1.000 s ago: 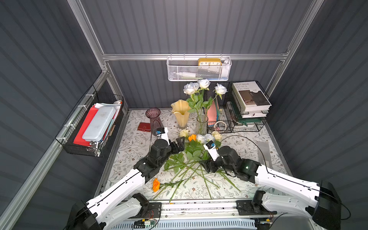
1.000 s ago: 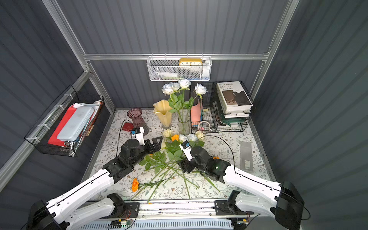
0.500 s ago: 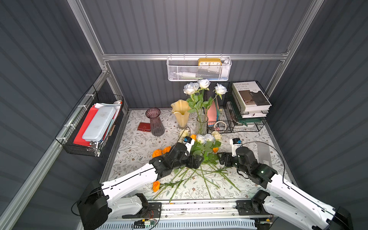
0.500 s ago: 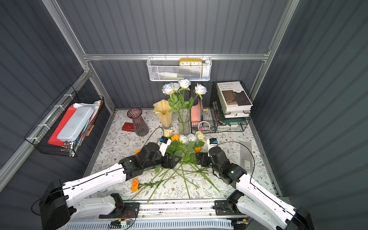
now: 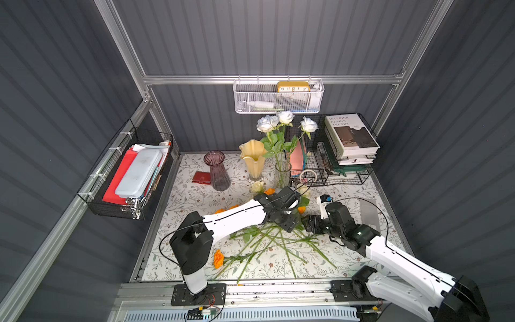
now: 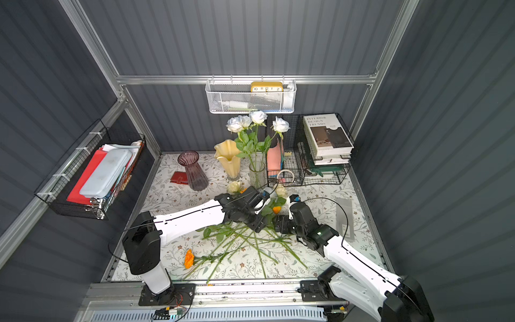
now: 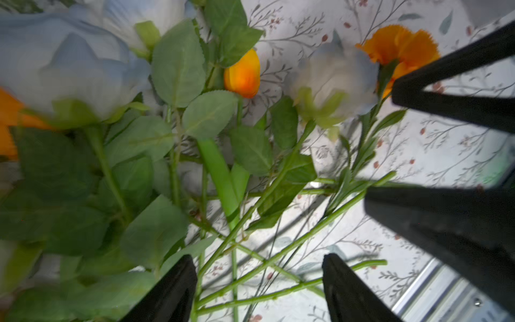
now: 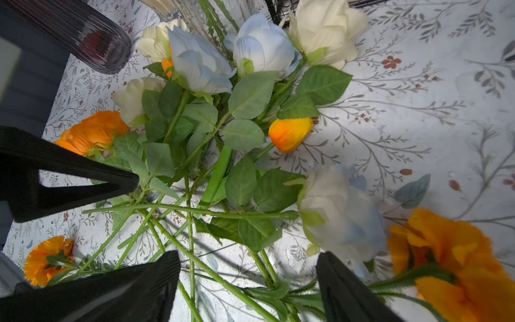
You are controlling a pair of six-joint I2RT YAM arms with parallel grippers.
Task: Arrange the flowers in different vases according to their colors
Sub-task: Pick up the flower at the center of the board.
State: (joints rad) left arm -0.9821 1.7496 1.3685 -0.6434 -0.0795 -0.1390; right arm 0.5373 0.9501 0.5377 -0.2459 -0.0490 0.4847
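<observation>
The left gripper [image 7: 259,259] hangs jaws apart over the crossed stems of the loose flowers [image 7: 223,178], likely to single one out. The right gripper [image 8: 246,255], also apart and empty, hovers just opposite. Beyond their fingertips the purple vase [image 5: 218,174], yellow vase [image 5: 254,160] and clear vase [image 5: 282,174] holding white roses [image 5: 284,117] crowd together, so free room lies upward.

The tablecloth [image 5: 192,195] is white with grey sprigs and red blossoms. The ribbed vase [image 5: 218,172] is smoky purple, the wavy vase [image 5: 252,157] cream-yellow. The marigold [image 5: 218,258] is orange, the stems [image 8: 211,213] green, the standing roses [image 5: 284,117] white.
</observation>
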